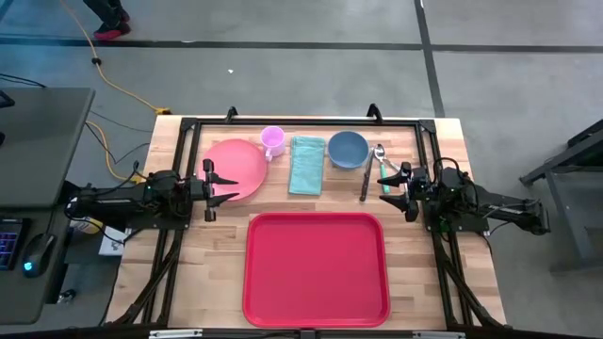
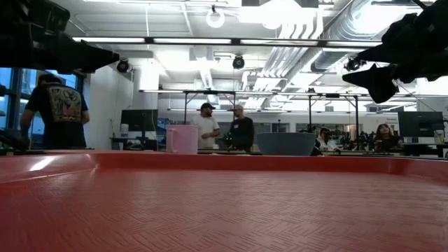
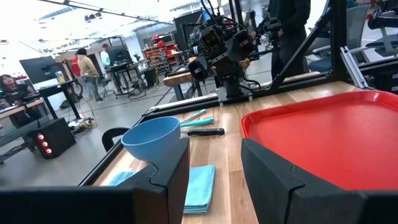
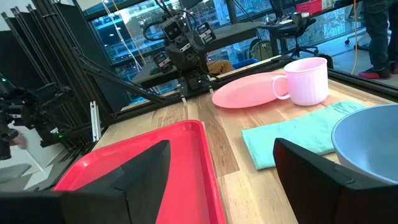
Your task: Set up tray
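High view: red tray [image 1: 316, 268] lies empty at table's near-centre, long side across, flat on the wood table [image 1: 188, 273]. Behind it, in a row w/ gaps: pink plate [image 1: 236, 168], pink mug [image 1: 273, 140] just beside plate's rim, teal cloth [image 1: 306, 165], blue bowl [image 1: 348, 149], then cutlery [image 1: 374, 169] incl. spoon and dark-handled knife. Left gripper [image 1: 224, 179] sits at plate's left edge, above table, fingers part-open, nothing between them; it doesn't touch the plate. Right gripper [image 1: 394, 184] is near the cutlery, jaws wide apart, empty. Wrist views confirm gaps between both finger pairs. Low view: ppl stand in the room beyond.
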